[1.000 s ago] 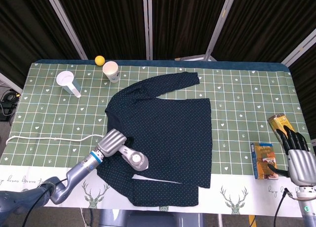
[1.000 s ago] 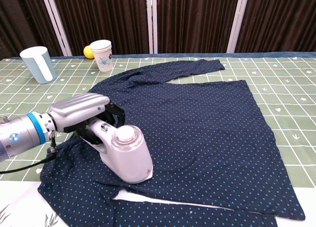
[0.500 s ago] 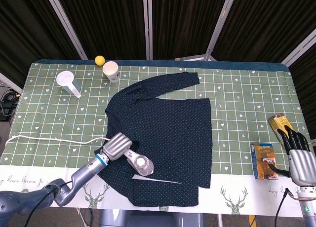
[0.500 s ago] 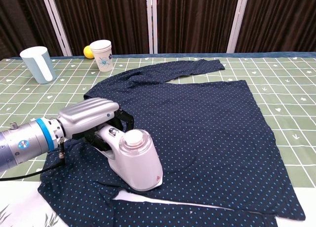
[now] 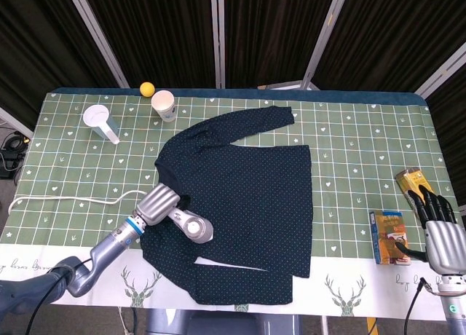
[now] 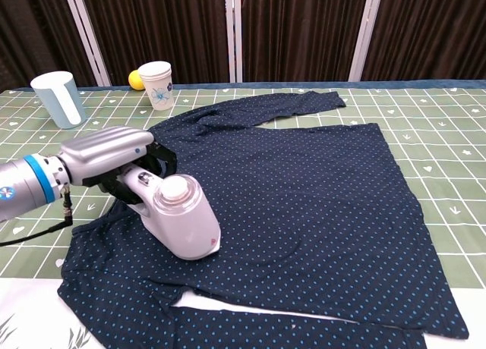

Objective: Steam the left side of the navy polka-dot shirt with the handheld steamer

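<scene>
The left hand grips the handheld steamer, which sits on the left side of the navy polka-dot shirt, near its left edge. The shirt lies flat mid-counter with open cloth to the right. The right hand is empty with straight fingers at the near right edge, cut off low.

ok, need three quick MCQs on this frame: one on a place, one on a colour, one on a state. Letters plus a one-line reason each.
1. Where is the steamer?
A. on the shirt's left side
B. beside the cups
C. off the table

2. What colour is the ball?
A. red
B. yellow
C. white

3. What is the right hand doing?
A. holding the snack box
B. pressing the shirt
C. holding nothing

Answers: 1 A, the left hand holds it on the shirt. 2 B, yellow beside the paper cup. 3 C, fingers apart, clear of the snack box.
</scene>
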Motion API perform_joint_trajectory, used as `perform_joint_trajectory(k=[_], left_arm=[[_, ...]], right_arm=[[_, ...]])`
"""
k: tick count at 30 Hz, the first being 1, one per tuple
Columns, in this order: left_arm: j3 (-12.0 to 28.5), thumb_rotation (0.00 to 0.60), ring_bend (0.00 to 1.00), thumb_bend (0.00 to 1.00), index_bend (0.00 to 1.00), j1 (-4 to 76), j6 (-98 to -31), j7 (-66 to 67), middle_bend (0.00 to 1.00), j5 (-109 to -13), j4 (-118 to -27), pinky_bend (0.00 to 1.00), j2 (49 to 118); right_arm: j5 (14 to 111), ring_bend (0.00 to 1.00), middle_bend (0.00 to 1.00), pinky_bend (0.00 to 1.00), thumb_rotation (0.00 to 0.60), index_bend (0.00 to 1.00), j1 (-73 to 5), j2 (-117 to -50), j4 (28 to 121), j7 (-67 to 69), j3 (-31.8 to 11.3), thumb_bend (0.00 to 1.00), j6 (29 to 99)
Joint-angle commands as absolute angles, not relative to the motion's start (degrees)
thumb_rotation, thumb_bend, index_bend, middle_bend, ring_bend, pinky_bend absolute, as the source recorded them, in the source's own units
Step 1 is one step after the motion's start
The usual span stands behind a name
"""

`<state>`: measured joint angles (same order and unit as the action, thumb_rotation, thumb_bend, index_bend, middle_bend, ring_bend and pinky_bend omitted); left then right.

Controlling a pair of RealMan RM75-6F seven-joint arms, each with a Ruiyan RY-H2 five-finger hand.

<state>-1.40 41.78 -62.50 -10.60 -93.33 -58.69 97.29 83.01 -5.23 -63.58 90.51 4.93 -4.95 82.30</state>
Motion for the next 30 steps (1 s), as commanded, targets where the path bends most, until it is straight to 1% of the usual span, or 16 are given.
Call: perform_joint_trajectory(k=[1, 17, 30], left_arm=[[-1.4, 0.600, 0.89, 0.82, 0.99, 41.4, -62.6, -10.9, 0.95, -93.0, -58.1, 1.00, 96.9], [-4.6, 0.600, 0.88, 0.82, 0.99, 40.1, -63.6, -11.8, 0.95, -95.6, -54.2, 1.00, 99.1], [-4.8, 0.600, 0.88, 0.82, 0.99, 40.8, -63.8, -9.9, 0.95, -97.1, -57.6, 1.00, 100.6]], right_arm=[[83.1, 0.00, 0.00, 0.00, 0.600, 0.00, -5.2, -63.6, 90.5, 4.9, -4.9, 0.00, 82.3], [83.2, 0.00, 0.00, 0.00, 0.600, 0.00, -5.2, -63.4, 90.7, 5.1, -4.9, 0.00, 82.4], [83.3, 0.00, 0.00, 0.00, 0.600, 0.00, -5.1, -63.2, 90.6, 5.8, -5.0, 0.00, 82.6]])
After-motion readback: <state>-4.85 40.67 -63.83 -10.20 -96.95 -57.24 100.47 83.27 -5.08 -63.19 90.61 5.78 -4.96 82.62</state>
